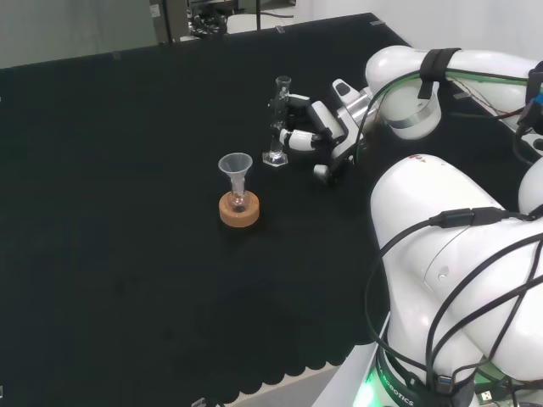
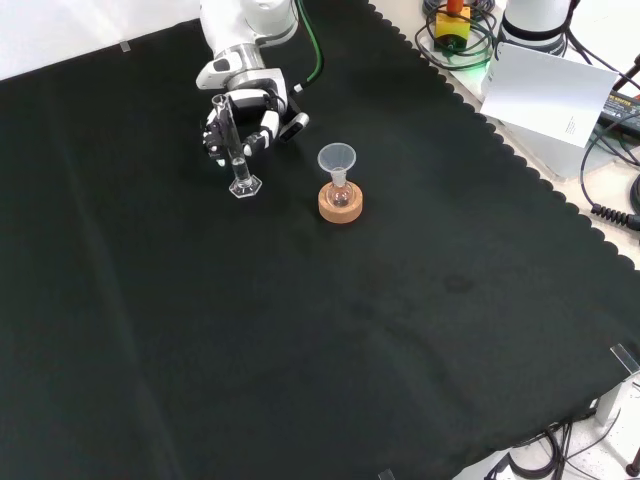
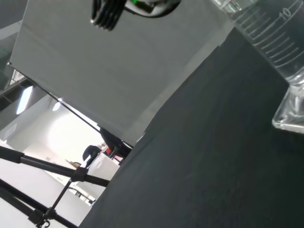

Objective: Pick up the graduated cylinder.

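The graduated cylinder (image 1: 278,119) is a slim clear tube on a hexagonal foot, upright with the foot on the black cloth. The head view shows the hand (image 1: 327,127) reaching in from the right, its black and white fingers (image 1: 297,138) curled against the tube's lower and upper parts. In the front view the cylinder (image 2: 235,150) stands just in front of the hand (image 2: 250,115), with fingers on both sides of it. The wrist view shows the cylinder's (image 3: 270,38) printed scale and its foot very close.
A clear funnel (image 1: 236,170) sits in a small flask on a cork ring (image 1: 238,209), to the cylinder's lower left in the head view. In the front view the funnel (image 2: 337,160) stands to the cylinder's right. The arm's white links (image 1: 458,254) fill the head view's right.
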Controlling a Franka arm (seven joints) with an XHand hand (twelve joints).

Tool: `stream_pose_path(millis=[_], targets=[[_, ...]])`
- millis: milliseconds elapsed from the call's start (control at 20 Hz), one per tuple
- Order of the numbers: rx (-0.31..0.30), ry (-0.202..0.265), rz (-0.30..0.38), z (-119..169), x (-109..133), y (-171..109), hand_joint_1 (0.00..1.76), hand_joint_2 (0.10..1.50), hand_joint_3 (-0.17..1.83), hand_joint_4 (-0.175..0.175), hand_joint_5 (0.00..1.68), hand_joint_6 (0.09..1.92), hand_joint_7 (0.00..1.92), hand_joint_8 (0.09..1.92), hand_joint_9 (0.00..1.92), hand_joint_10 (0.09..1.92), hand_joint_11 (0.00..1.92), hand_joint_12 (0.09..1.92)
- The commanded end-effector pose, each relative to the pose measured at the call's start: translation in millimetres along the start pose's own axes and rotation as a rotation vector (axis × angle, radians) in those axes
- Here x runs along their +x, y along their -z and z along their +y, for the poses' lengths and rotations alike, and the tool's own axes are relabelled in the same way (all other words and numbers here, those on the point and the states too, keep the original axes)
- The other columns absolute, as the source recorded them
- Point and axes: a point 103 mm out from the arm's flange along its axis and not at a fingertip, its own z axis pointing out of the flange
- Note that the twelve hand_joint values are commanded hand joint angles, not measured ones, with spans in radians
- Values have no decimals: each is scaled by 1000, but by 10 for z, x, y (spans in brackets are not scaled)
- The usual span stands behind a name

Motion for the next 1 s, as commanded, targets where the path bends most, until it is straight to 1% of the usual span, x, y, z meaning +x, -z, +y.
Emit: stream_pose_path(millis=[50,300,400,450,500,650,850,1000], targets=[[4,-1,-28,7,11,-10,1012,829,593,14,753,566,959,500,1205,204,942,1029],[25,2,-93,75,107,-122,1029,905,566,29,894,502,1000,479,1260,140,1013,980],[34,4,-115,93,132,-144,1035,1062,254,13,867,948,1015,483,1277,127,1048,965],[36,5,-124,100,148,-156,1033,1115,152,11,852,1079,1021,487,1283,123,1059,963],[41,6,-131,111,170,-179,1033,1149,86,9,845,1147,1026,491,1289,117,1069,959],[57,16,-156,137,198,-145,1043,1180,15,-7,849,1191,1048,497,1305,107,1097,948],[71,34,-175,203,272,-73,1057,1181,2,-28,860,1181,1070,492,1324,101,1131,928],[87,36,-177,217,280,2,1062,1181,1,-38,861,1180,1076,482,1332,90,1156,903]])
